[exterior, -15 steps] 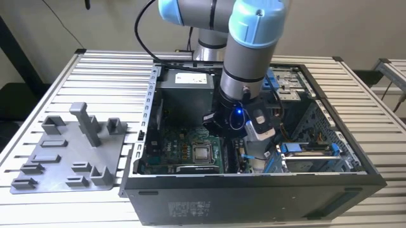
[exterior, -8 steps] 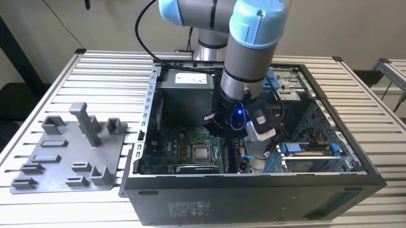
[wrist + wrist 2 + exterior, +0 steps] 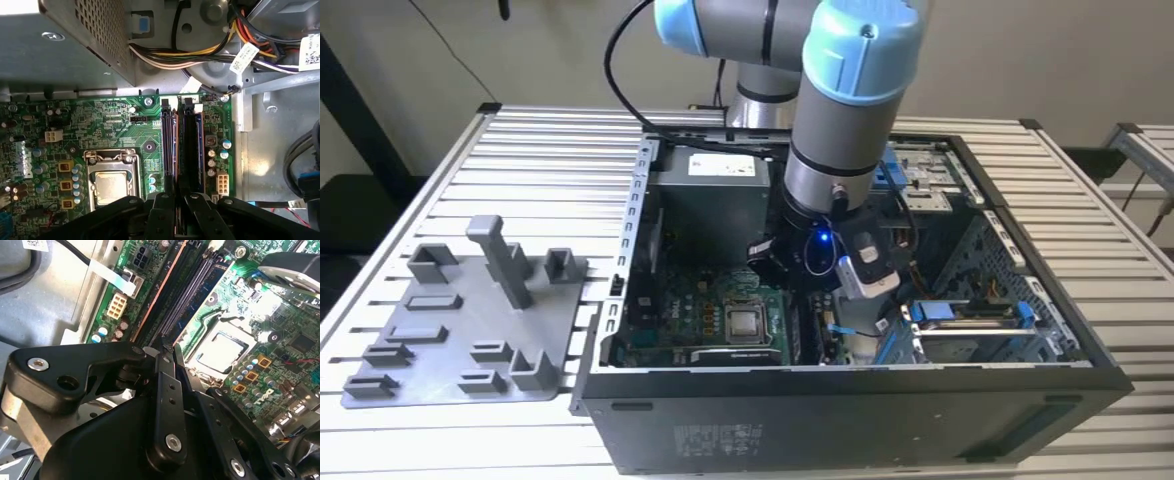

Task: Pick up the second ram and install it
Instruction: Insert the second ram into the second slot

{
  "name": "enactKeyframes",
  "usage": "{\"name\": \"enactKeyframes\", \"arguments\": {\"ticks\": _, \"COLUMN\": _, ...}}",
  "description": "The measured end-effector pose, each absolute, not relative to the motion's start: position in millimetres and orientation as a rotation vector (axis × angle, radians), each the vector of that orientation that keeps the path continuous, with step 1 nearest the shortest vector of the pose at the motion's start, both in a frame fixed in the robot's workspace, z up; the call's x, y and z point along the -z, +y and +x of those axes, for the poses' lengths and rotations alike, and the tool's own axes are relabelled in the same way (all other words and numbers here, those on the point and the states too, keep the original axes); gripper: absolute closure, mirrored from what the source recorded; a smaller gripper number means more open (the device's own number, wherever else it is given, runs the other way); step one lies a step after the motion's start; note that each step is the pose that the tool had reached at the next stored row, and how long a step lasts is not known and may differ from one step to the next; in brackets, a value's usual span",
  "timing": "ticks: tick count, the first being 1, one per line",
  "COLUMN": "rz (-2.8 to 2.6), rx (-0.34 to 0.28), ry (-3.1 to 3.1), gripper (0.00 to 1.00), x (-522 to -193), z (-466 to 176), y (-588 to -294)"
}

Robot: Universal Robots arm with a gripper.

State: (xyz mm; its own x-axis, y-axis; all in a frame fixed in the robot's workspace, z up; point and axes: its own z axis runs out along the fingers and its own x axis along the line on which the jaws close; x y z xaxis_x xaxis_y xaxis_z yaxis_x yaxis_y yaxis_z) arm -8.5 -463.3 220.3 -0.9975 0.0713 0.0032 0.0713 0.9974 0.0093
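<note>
Looking at a slatted metal surface (image 3: 480, 140) carrying everything here. Taking up most of it toward the exterior view's right: an open computer case (image 3: 854, 420) lying on its side. Reaching down into the middle of that case: the grey-and-blue arm (image 3: 841, 130), wrist glowing with a small blue light.

Sitting just beside the case on the exterior view's left: a grey moulded tray (image 3: 467, 330) with upright posts.

Peeking inside the case in the first wrist view: a perforated metal box (image 3: 75, 45) with a bundle of coloured cables (image 3: 200, 52) running off it, and the green motherboard (image 3: 115, 125) lying flat next to that. Sitting in its socket on the board: the square silver processor (image 3: 111, 181), well clear of the memory slots.

Hovering right over those slots: the black end effector (image 3: 177, 200), fingers (image 3: 165, 390) pulled in nearly together and looking clamped on the near end of a thin stick. Standing on edge in the slot nearer the processor: the second ram (image 3: 173, 150), dark with a coppery stripe, running from the white latch by the board's edge right up to the fingertips. Not being able to tell how deep in the slot it's sitting.
</note>
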Motion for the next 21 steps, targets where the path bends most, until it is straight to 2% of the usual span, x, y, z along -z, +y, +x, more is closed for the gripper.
{"name": "enactKeyframes", "arguments": {"ticks": 14, "rz": -0.097, "rx": 0.014, "ry": -3.136, "gripper": 0.86, "x": -219.6, "z": -6.8, "y": -463.3}}
{"name": "enactKeyframes", "arguments": {"ticks": 21, "rz": -0.095, "rx": -0.006, "ry": -3.136, "gripper": 0.86, "x": -228.4, "z": -6.8, "y": -463.3}}
